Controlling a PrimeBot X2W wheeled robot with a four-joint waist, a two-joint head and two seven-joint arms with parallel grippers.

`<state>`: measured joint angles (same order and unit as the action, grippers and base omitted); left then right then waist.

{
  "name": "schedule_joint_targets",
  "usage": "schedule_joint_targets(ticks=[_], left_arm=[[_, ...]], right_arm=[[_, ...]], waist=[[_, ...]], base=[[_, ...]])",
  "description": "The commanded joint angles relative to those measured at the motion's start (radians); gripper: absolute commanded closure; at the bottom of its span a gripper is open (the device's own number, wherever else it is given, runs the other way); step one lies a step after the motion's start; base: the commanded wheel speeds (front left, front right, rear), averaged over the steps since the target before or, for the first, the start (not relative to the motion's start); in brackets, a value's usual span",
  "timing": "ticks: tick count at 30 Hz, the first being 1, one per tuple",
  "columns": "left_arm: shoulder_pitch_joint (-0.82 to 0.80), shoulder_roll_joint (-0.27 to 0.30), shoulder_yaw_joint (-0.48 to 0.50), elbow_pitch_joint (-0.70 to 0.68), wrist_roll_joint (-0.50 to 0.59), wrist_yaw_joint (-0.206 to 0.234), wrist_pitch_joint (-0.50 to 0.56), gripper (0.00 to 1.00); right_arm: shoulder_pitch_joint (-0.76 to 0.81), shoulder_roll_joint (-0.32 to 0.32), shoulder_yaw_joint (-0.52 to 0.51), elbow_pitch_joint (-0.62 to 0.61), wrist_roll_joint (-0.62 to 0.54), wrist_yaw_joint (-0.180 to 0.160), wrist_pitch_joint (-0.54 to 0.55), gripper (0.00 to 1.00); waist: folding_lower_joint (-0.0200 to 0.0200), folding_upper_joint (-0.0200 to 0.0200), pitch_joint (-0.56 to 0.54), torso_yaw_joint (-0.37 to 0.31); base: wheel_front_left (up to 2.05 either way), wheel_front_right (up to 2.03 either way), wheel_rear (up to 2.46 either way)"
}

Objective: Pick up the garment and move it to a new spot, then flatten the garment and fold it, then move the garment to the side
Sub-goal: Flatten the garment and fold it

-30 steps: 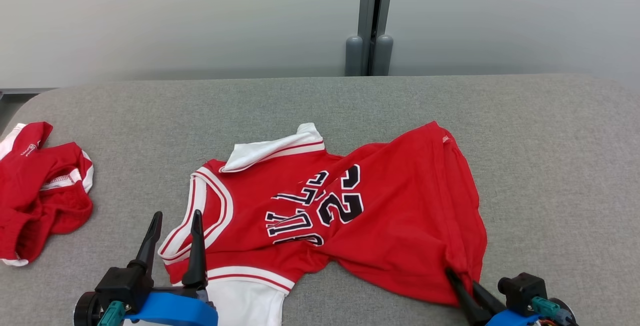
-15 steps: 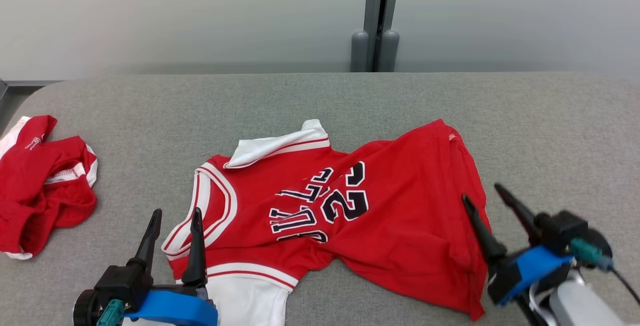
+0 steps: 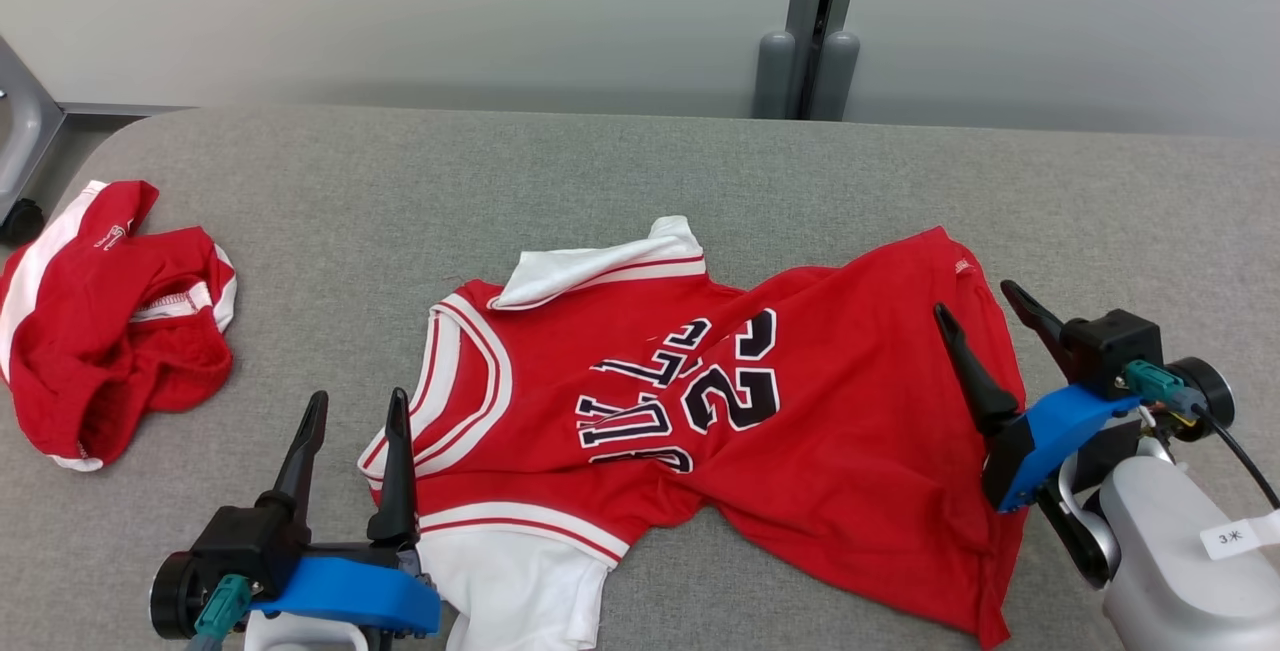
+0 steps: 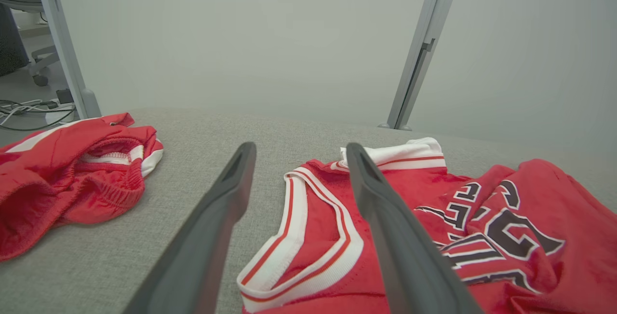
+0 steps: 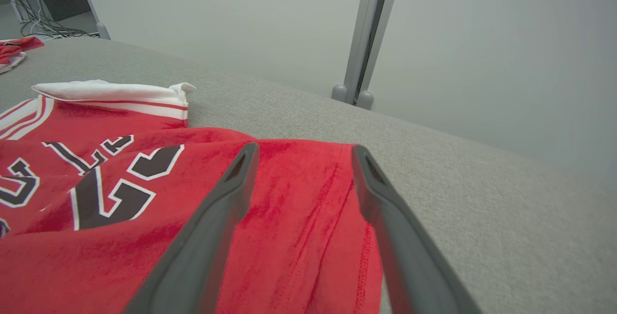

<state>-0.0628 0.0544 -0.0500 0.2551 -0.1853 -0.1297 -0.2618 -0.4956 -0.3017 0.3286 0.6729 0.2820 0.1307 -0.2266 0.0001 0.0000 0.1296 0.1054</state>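
Observation:
A red basketball jersey [image 3: 800, 431] with white trim and dark lettering lies rumpled across the grey cushioned table [image 3: 600, 181], neck hole to the left, hem to the right. My left gripper [image 3: 358, 403] stands open at the lower left, its fingers at the jersey's white-edged neck hole. My right gripper [image 3: 975, 296] is open above the jersey's right hem, one finger over the red cloth [image 5: 299, 217], the other over the hem edge. Nothing is held between either pair of fingers.
A second red garment, shorts [image 3: 110, 321] with white trim, lies bunched at the table's left edge and appears as shorts [image 4: 72, 174] in the left wrist view. A grey wall with a vertical frame post [image 3: 805, 21] stands behind the table. Bare grey surface lies beyond the jersey.
My right gripper let go of the jersey's lower right corner, opened, and rose toward the far end of the hem. The head camera turned, shifting the whole scene rightward. The left gripper stayed put.

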Motion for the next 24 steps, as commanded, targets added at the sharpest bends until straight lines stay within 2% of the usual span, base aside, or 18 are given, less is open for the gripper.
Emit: schedule_joint_targets(ticks=[1, 6, 11, 18, 24], left_arm=[[0.005, -0.001, 0.004, -0.004, -0.005, -0.001, -0.004, 0.0], [0.02, -0.001, 0.026, -0.011, -0.001, -0.001, -0.004, 0.0], [0.027, 0.002, 0.04, -0.01, 0.01, -0.001, -0.005, 0.0], [0.045, 0.003, 0.08, -0.022, 0.03, -0.001, -0.004, 0.0], [0.074, 0.002, 0.097, -0.033, 0.049, -0.001, -0.004, 0.0]], right_arm=[[0.005, -0.006, -0.002, 0.018, 0.012, 0.0, -0.016, 0.0], [0.031, -0.005, -0.006, 0.032, 0.022, 0.0, -0.034, 0.0], [0.061, -0.001, -0.055, 0.005, 0.024, 0.0, -0.039, 0.0], [0.196, 0.042, -0.189, -0.174, -0.021, 0.0, -0.039, 0.0], [0.349, 0.115, -0.281, -0.321, -0.063, 0.0, -0.039, 0.0]], waist=[[-0.0001, 0.0, 0.0, -0.001], [-0.0001, 0.0, -0.001, -0.025], [-0.0001, 0.0, -0.01, -0.043], [-0.0001, 0.0, -0.04, -0.074], [-0.0001, 0.0, -0.073, -0.095]], base=[[0.0, 0.0, 0.0], [0.0, 0.0, 0.0], [0.0, 0.0, 0.0], [0.0, 0.0, 0.0], [0.0, 0.0, 0.0]])
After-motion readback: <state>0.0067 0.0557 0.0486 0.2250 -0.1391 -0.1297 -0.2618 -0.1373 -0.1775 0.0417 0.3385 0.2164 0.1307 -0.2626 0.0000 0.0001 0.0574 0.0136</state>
